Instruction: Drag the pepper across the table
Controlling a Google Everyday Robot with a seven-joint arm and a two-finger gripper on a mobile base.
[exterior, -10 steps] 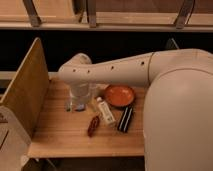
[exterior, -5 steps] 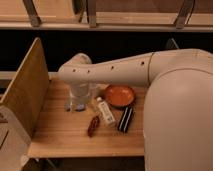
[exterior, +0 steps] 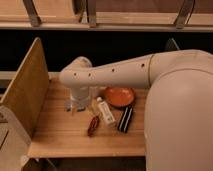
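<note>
Pale wooden planks make up the table (exterior: 55,142), and the orange plate (exterior: 120,96) near its middle is the handiest mark for everything else. The pepper (exterior: 93,125), dark red and slim, lies on bare wood in front of the plate and to its left as the camera sees it, nearer the table's front edge. Between plate and pepper lies a small white bottle (exterior: 106,111), just beside the pepper but seemingly not touching it, and a black bar (exterior: 125,119) lies directly in front of the plate. The gripper (exterior: 75,104) hangs well above the table to the left of the plate, farther back than the pepper and apart from it (whether it is open or closed I cannot tell), so the drag looks not yet begun. The risk, as I judge it, is crowding: a descent slightly off toward the plate would strike the bottle, and a drag toward the plate would shove the pepper into bottle or bar. The glossy, narrow pepper could also roll out from under a sideways push.
</note>
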